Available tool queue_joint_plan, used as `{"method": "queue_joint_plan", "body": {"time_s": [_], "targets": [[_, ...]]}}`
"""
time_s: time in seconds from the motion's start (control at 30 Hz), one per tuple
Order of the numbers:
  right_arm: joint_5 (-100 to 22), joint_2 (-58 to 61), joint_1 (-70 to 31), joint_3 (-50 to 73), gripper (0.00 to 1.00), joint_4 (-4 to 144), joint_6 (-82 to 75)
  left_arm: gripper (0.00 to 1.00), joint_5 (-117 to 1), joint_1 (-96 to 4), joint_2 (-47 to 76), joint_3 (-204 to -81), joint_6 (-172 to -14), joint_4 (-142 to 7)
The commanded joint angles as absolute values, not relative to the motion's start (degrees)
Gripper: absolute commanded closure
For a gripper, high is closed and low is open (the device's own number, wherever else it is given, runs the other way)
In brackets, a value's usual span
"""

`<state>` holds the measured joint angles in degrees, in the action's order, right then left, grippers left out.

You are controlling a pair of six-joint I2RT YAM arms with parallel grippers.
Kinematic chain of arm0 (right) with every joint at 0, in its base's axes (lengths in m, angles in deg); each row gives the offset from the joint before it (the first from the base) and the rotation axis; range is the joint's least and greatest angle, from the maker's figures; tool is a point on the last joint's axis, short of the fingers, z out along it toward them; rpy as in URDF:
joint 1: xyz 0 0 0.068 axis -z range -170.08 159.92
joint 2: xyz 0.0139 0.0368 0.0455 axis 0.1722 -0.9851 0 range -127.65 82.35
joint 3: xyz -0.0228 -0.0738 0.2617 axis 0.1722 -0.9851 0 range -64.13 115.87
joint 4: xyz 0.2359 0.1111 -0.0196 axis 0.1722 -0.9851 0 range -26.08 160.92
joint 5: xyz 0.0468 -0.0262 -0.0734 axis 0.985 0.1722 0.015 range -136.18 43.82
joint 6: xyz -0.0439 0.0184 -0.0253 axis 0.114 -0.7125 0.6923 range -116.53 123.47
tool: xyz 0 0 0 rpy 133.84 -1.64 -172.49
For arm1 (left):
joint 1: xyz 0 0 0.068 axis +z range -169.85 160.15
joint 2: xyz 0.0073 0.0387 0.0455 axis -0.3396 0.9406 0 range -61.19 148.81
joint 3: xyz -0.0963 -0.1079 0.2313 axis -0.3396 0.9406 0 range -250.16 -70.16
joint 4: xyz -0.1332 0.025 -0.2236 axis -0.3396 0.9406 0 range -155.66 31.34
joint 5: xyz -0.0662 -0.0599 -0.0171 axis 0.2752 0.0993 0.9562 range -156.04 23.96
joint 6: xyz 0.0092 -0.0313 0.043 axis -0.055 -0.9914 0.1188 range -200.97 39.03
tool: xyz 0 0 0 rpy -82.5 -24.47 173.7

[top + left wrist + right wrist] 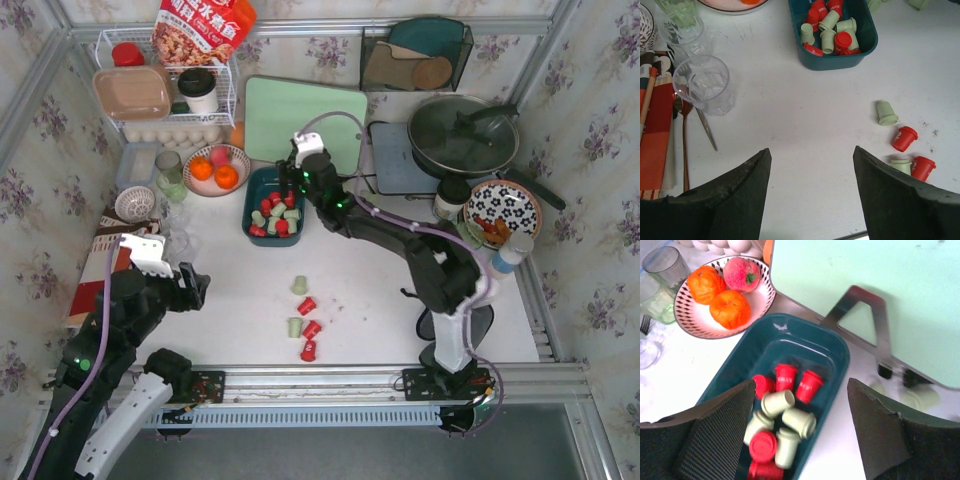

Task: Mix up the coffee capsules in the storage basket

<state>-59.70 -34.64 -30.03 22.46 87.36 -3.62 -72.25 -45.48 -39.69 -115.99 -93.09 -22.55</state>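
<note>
Red and green coffee capsules (785,412) lie jumbled in the storage basket (807,337), far centre. I judge mixing is well along. Five loose capsules (306,325) lie on the near desk (235,330). My right tool (801,390) hangs over the basket, wide open and empty. My left tool (811,155) is likewise open and empty.

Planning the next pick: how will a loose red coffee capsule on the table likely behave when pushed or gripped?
The red coffee capsule looks small, so it is probably light and would skid easily on the smooth white table. Its round tapered body may roll in a curve, and could slip out of a closing grip.
</note>
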Motion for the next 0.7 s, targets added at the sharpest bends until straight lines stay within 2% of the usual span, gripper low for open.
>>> {"method": "queue_joint_plan", "body": {"time_s": [0.0,0.4,0.67], "targets": [[-59.3,-22.8,-30.1,10.7,0.18,88.8,-4.1,0.31,-70.1,-45.5,-38.5,-117.0,-91.9,-23.5],[-67.9,9.3,-30.1,-27.1,0.11,95.0,0.6,0.31,-68.1,-45.6,-29.0,-119.5,-94.1,-19.5],[-75.7,20.5,-30.1,-46.0,0.1,113.1,1.3,0.32,-61.9,-45.9,-21.9,-120.5,-103.1,-15.9]]}}
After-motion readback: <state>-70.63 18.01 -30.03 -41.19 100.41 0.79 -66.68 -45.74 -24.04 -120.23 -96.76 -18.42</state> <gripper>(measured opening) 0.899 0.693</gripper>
